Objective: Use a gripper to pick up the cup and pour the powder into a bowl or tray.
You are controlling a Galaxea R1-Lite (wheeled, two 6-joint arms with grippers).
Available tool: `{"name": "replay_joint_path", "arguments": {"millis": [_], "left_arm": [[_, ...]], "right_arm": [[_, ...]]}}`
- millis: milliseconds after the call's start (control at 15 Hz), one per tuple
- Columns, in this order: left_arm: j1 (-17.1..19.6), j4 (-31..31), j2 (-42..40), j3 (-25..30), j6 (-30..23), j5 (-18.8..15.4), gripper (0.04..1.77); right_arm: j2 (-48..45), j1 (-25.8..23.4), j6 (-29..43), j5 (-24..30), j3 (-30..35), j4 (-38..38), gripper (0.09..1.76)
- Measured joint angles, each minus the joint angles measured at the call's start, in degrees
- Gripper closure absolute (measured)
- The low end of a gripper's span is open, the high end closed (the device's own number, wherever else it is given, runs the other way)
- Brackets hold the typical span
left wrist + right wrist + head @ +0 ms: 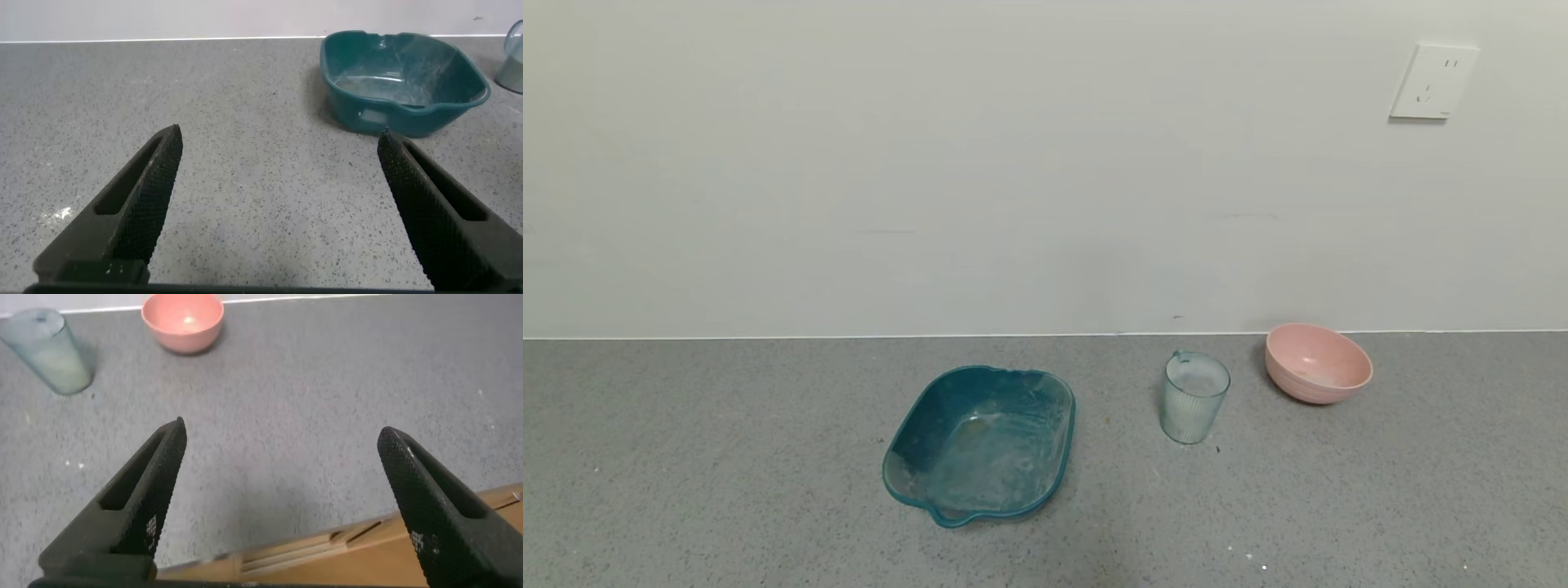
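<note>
The small clear ribbed cup (1195,397) with a blue-green tint stands upright on the grey speckled tabletop (727,474), right of centre, pale powder (1199,384) dusting its inside. Just to its right and slightly farther back, near the white wall (931,163), sits the round pale pink bowl (1317,363), apart from the cup. To the cup's left lies the larger teal translucent tray (980,441) with handles. The right hand (282,498) hovers high near the tabletop's near edge, fingers spread wide and holding nothing, well apart from the cup. The left hand (278,204), likewise spread and empty, hangs over bare tabletop left of the tray.
</note>
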Motion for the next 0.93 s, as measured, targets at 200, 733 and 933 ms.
{"name": "replay_joint_path", "arguments": {"millis": [200,733,933], "left_arm": [[0.02,0.0,0.0,0.0,0.0,0.0,0.09],[0.02,0.0,0.0,0.0,0.0,0.0,0.09],[0.02,0.0,0.0,0.0,0.0,0.0,0.09]], "right_arm": [[-4.28,-2.18,-0.56,3.61,3.02,-1.0,0.15],[-15.98,-4.46,-6.22,12.19,14.17,-10.18,0.15],[-18.03,-4.43,-7.4,13.95,20.11,-17.42,0.15]]}}
